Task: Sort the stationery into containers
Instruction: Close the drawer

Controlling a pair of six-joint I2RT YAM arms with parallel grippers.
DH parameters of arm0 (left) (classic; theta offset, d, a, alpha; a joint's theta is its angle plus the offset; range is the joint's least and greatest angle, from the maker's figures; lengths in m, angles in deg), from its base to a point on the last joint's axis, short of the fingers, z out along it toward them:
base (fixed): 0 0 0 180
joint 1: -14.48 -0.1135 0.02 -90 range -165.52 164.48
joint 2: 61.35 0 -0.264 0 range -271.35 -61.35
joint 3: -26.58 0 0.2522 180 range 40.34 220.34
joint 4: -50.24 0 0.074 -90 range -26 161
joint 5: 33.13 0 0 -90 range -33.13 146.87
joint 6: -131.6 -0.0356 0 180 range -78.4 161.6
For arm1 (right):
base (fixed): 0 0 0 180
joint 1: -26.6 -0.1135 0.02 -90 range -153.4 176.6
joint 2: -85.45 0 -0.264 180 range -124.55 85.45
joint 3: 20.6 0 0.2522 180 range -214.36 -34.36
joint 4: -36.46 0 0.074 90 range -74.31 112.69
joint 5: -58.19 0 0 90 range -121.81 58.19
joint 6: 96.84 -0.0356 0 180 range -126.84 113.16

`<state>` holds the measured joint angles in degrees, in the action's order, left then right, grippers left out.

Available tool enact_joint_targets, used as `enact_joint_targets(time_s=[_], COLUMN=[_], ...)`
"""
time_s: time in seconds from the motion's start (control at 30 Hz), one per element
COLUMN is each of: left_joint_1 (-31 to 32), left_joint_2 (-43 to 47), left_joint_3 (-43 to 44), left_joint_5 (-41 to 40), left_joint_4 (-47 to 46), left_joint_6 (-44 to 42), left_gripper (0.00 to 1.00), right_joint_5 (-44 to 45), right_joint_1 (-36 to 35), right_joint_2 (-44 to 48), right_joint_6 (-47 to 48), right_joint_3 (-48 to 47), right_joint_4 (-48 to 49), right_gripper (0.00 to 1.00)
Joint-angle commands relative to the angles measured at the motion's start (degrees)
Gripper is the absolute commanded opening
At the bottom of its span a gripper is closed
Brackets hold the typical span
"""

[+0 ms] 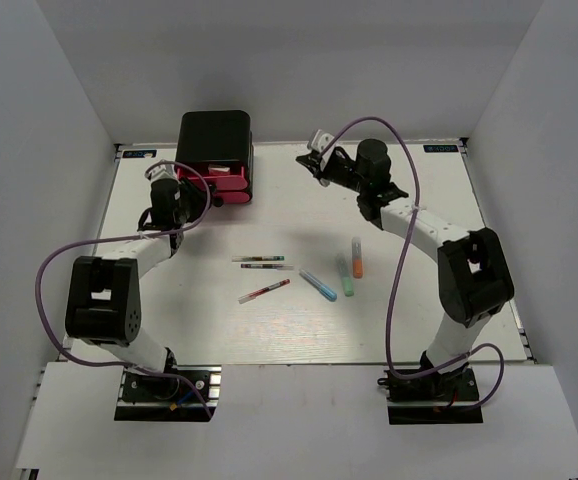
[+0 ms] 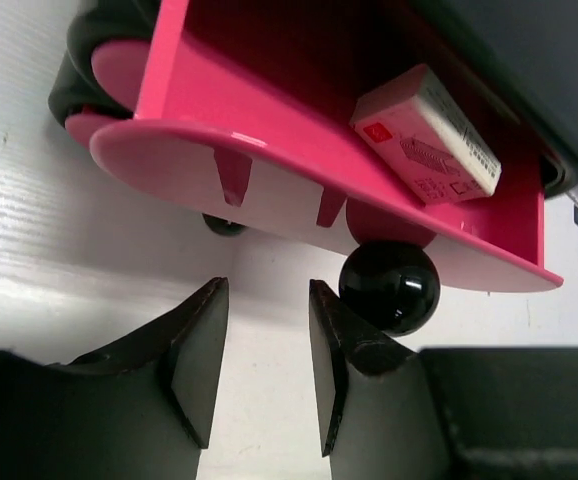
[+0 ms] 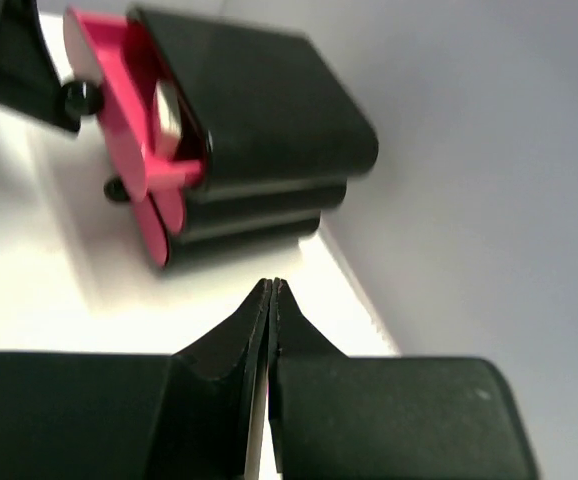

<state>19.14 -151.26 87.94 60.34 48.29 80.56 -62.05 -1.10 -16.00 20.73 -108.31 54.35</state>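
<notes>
The black cabinet [image 1: 214,140] stands at the back left, and its top pink drawer [image 2: 269,120] is pulled out. A white eraser block [image 2: 429,135] lies inside that drawer. My left gripper [image 2: 267,300] is open just in front of the drawer; the black knob [image 2: 389,285] is beside its right finger, outside the jaws. My right gripper [image 3: 272,285] is shut on nothing, hanging right of the cabinet [image 3: 259,110]. Mid-table lie two whitish pens [image 1: 258,259], a red pen [image 1: 264,291], and a blue marker [image 1: 318,285], green marker [image 1: 345,275] and orange marker [image 1: 356,257].
Two lower pink drawers [image 3: 164,225] are pushed in, with one small knob [image 3: 115,188] showing. Grey walls close in the white table [image 1: 269,330] on three sides. Purple cables loop from both arms, the left one near the drawer [image 1: 199,175].
</notes>
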Motion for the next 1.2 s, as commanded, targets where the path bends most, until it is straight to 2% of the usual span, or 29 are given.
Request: enact_joint_targets(time_s=[0.0,0.63,0.83,0.87,1.0,1.17], left_joint_1=[-0.18,-0.18,-0.18,-0.18,-0.18,-0.18], left_joint_2=[-0.7,-7.47,-8.79,-8.79,-8.79,-8.79], left_joint_3=[3.46,10.59,12.44,12.96,13.49,14.02], left_joint_5=[-0.92,-2.5,-2.5,-2.5,-3.02,-3.55], left_joint_4=[-2.66,-4.6,-4.6,-4.6,-4.6,-3.37], left_joint_6=[0.59,6.3,7.89,7.89,8.5,9.03], left_gripper=[0.48,0.48,0.52,0.56,0.62,0.63], right_joint_5=[0.09,-1.93,-3.33,-3.51,-3.95,-4.12], right_joint_1=[1.07,5.73,7.13,7.14,7.75,8.1], right_joint_2=[3.1,7.05,7.58,7.76,8.2,9.07], right_joint_6=[1.43,4.24,4.25,4.33,3.89,3.45], right_joint_3=[3.71,9.44,10.41,10.67,11.72,13.04], right_joint_4=[-1.95,-5.82,-6.35,-6.35,-5.91,-5.65], right_gripper=[0.03,0.03,0.03,0.03,0.03,0.02])
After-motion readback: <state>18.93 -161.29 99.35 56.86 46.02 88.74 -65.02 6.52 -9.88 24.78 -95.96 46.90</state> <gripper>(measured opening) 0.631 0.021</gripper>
